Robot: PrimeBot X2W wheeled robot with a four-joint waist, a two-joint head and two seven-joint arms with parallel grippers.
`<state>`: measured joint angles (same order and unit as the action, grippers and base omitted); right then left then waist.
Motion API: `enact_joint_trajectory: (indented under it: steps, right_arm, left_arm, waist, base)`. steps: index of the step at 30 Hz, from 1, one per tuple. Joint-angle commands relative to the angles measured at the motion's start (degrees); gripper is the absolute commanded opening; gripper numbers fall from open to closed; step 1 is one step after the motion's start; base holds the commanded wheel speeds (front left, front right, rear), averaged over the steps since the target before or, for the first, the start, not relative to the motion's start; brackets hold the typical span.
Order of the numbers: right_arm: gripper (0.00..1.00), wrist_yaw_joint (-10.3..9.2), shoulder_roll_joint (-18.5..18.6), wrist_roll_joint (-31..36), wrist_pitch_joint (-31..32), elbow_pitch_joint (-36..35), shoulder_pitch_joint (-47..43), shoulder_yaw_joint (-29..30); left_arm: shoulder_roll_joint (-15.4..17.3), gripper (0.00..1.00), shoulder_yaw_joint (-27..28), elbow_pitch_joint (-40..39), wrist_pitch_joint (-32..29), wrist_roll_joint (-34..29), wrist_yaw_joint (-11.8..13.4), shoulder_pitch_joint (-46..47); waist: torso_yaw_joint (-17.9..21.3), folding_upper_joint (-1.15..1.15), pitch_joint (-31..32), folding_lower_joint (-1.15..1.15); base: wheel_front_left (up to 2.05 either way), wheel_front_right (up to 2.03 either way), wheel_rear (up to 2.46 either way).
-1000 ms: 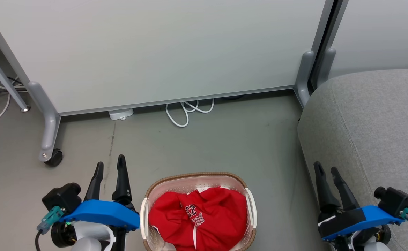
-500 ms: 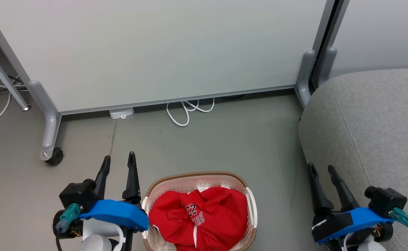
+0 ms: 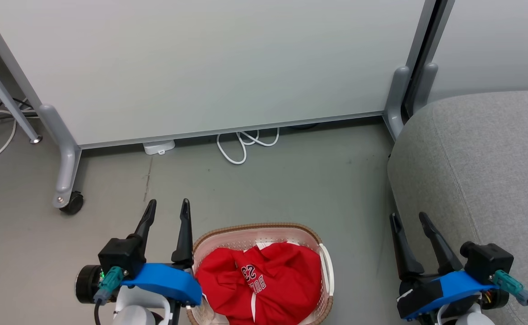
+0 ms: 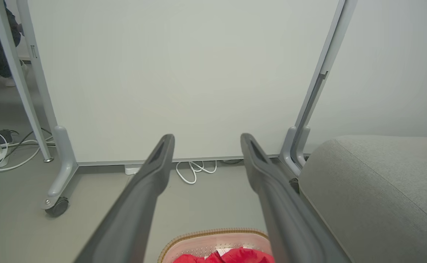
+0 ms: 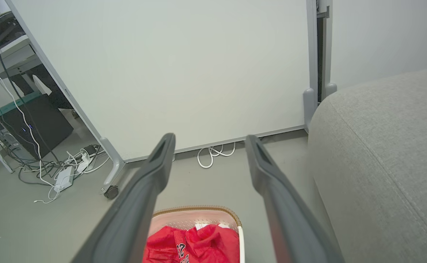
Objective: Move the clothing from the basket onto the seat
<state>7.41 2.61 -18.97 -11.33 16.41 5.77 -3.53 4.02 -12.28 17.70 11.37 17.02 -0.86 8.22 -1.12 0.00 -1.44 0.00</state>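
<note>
Over the last second the left gripper (image 3: 169, 203) has slid in toward the basket (image 3: 254, 225). Its inner finger now lines up with the basket's left rim in the head view, where a second ago it stood clear of it on the left. The right gripper (image 3: 408, 216) has also drifted inward a little, along the edge of the seat (image 3: 485, 158). Both grippers are wide open and hold nothing, fingers pointing forward over the floor (image 3: 268, 189).

The basket has not moved. It sits on the floor between the two arms, with the seat well off to its right. The red clothing (image 3: 259, 282) lies bunched inside it, lettering and the 23 showing on top, untouched.

So this looks like the approach. The left arm seems to be lining up for the first grasp, though its fingers point past the basket's far rim rather than down into it. It would likely need to tip down and reach in before closing on the fabric. Nothing has reached the seat yet.
</note>
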Motion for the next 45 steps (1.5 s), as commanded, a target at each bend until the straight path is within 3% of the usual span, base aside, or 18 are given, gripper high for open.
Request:
enact_joint_trajectory:
  steps: [1, 18, 32, 45]
  right_arm:
    - [1.00, 0.10, 0.36, 1.30, -0.55, -0.09, 0.98, -0.14]
    - [1.00, 0.12, 0.39, 8.93, -2.55, 0.14, 0.88, -0.91]
    - [1.00, 0.09, 0.42, 14.35, -3.94, 0.59, 0.72, -1.21]
    - [1.00, 0.09, 0.40, 13.87, -3.91, 1.14, 0.29, -0.66]
  left_arm:
    - [0.22, 1.00, -0.44, -0.16, 0.50, -1.07, -0.23, 1.00]
    - [-0.50, 1.00, -1.07, 3.02, 2.50, -7.94, -2.63, 1.49]
    - [-0.96, 1.00, -1.46, 4.89, 3.90, -13.23, -3.14, 1.85]
    - [-1.12, 1.00, -0.74, 5.93, 3.92, -12.51, -3.57, 1.70]
  waist:
    - [-0.01, 0.00, 0.00, 0.00]
    - [-0.11, 0.00, -0.12, 0.00]
    - [-0.39, 0.00, -0.27, 0.00]
    - [-0.48, 0.00, -0.11, 0.00]
  base:
    - [0.00, 0.00, 0.00]
    - [0.00, 0.00, 0.00]
    - [0.00, 0.00, 0.00]
    - [0.00, 0.00, 0.00]
